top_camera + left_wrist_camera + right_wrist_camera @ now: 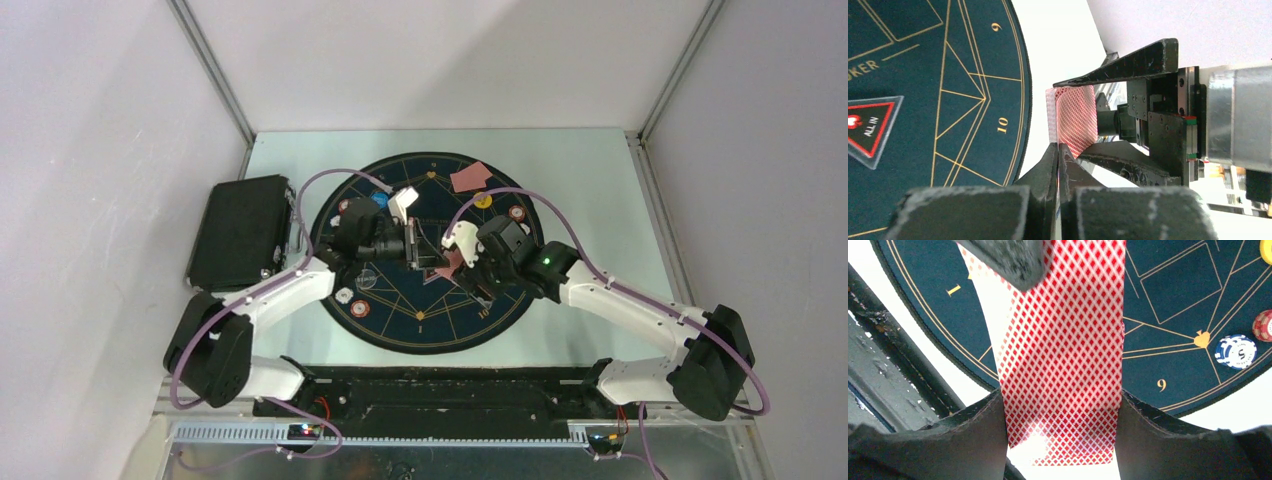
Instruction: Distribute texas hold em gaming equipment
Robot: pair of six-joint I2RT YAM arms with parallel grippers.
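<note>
Both grippers meet above the middle of the dark round mat point(430, 322). My right gripper point(1063, 415) holds a stack of pink-backed playing cards point(1063, 355), gripping it across its width. My left gripper point(1058, 150) is shut on the edge of one card point(1058, 167) of that stack point(1075, 120); one of its fingers point(1008, 257) shows at the top of the right wrist view. More pink cards point(470, 177) lie at the mat's far side. Blue point(380, 198), yellow point(483, 201) and red-white point(516, 212) chips lie on the mat. A red triangular "ALL IN" token point(868, 125) lies there too.
A black rectangular case point(240, 230) lies left of the mat. A blue-white chip point(1235, 351) and a red chip point(1264, 325) lie near the mat's rim. A white chip point(344, 296) lies at the mat's left. A black rail point(440, 390) runs along the near edge between the arm bases.
</note>
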